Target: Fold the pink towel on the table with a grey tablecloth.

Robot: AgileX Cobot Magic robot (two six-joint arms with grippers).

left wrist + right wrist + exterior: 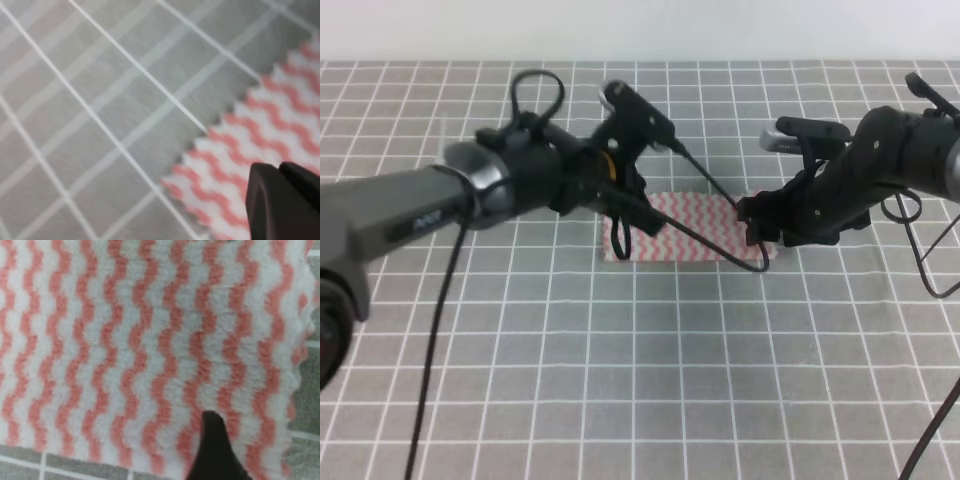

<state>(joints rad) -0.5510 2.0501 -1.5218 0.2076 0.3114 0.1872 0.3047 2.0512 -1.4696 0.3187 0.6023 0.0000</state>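
On the grey gridded desk point(620, 360), toward its far middle, lies the pink towel point(685, 228), a flat wide band already looking narrower than a square, so it may be folded once; that is a judgement only. The left pincer point(620, 205) sits over the towel's left end, and the right pincer point(760, 225) over its right end. In the left wrist view one dark fingertip point(280, 200) shows above the towel's corner point(240, 165), the other finger out of frame, so whether that pincer is apart or together cannot be told. In the right wrist view a single dark tip point(212, 440) rests near the towel's near edge point(150, 355); its state cannot be told either.

The risk from here: the cloth is thin and limp, so a pinch taken too shallow could slip off the edge, or catch only the upper layer and pull the band apart. If the two arms lift unevenly, the fold would come out skewed. A dangling black cable point(720, 245) crosses the towel and might drag it.

Counted: one towel, one desk, two arms, two pincers.
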